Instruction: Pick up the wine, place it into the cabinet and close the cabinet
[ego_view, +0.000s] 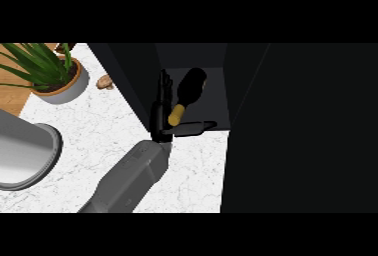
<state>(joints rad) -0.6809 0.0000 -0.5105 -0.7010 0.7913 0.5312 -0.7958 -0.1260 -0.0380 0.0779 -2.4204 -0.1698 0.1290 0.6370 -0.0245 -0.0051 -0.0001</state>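
Head view: your left hand is lying opened out, fingers straight along wine, thumb splayed below it. Wine is sitting inside cabinet, touching fingers. Pulling back skewed, you're risking thumb dragging or toppling it; cabinet not yet closed.

I record the worktop as white marble with fine grey veining. The cabinet is black throughout, and its inside reads dark charcoal. The wine bottle is black with a mustard-yellow cap. The left robot hand is black, and its forearm is plain mid-grey. The plant has bright green leaves with paler striping, in a pale grey pot that is brown at the rim. The metal vessel at my left edge is plain silver-grey. The wooden surface beyond the marble is orange-brown with visible grain. A small object beside the pot is tan-brown.
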